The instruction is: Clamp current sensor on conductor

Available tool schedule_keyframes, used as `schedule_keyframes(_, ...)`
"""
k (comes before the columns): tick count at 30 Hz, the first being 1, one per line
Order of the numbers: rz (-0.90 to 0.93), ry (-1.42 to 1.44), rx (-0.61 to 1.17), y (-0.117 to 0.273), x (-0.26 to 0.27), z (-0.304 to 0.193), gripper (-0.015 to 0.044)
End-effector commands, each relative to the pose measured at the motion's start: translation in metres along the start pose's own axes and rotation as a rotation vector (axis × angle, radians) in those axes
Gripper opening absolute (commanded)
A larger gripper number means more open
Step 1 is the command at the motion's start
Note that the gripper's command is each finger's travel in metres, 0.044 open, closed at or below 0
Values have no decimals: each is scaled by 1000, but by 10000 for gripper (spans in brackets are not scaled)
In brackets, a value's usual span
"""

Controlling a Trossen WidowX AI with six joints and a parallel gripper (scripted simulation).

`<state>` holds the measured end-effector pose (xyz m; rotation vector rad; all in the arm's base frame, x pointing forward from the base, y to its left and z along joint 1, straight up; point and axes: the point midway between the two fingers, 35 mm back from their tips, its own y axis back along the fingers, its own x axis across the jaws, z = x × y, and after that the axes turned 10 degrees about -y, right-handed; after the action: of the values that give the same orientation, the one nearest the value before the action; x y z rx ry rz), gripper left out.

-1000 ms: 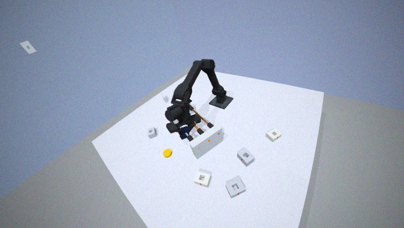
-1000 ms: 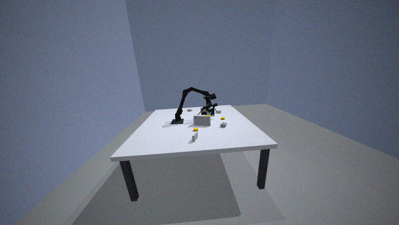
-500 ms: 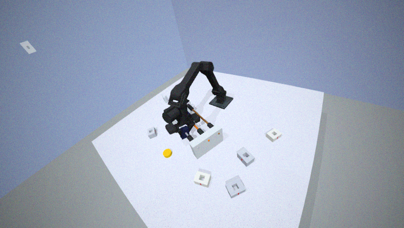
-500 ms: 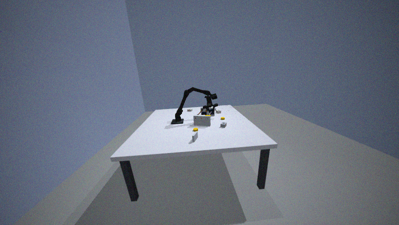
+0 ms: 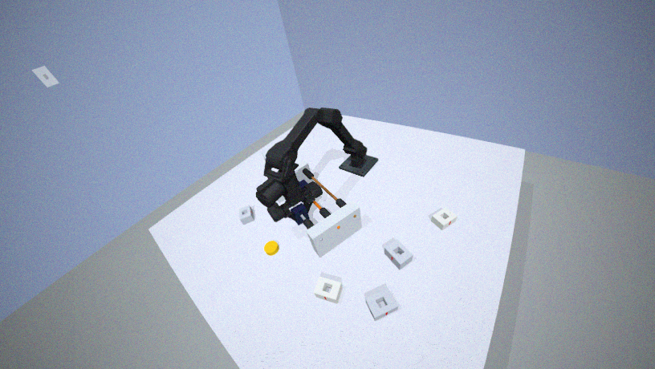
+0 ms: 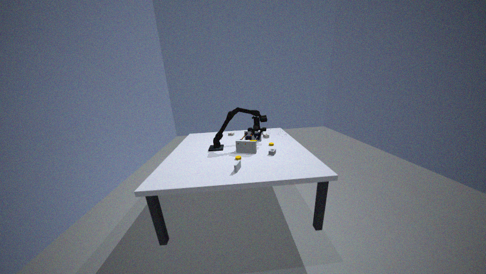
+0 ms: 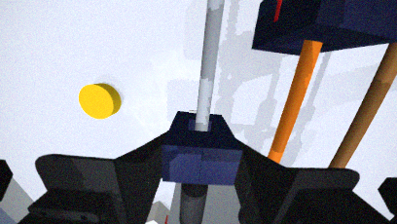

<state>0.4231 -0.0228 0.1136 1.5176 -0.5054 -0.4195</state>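
The dark navy sensor [image 7: 201, 165] [image 5: 299, 213] sits round the pale grey conductor [image 7: 209, 63], its halves meeting at a thin seam in the wrist view. My gripper [image 7: 198, 136] [image 5: 297, 207] is shut on the sensor, one finger on each side. The sensor's arrow does not show. The orange conductor [image 7: 297, 97] and the brown conductor [image 7: 370, 107] [image 5: 326, 188] run alongside to the right. A second dark navy block [image 7: 292, 29] with a red mark is on the orange conductor. A yellow label [image 6: 253, 140] shows by the stand; its lettering is unreadable, so I cannot tell which conductor is LOAD.
The stand's upright end plate [image 5: 337, 233] [image 6: 242, 149] is close beside the gripper. A yellow disc [image 5: 271, 248] [image 7: 97, 101] [image 6: 271, 144] lies nearby. Several pale blocks with square holes, including a grey one [image 5: 389, 249] and a cream one [image 5: 319, 293], lie on the table.
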Motion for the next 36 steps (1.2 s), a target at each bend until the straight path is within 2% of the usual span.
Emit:
schedule_keyframes(1, -5, 5, 3, -1, 0, -1, 0)
schedule_keyframes(4, -3, 4, 2, -4, 0, -1, 0)
schedule_keyframes(14, -2, 0, 0, -1, 0, 0, 254)
schedule_keyframes(36, -2, 0, 0, -1, 0, 0, 254)
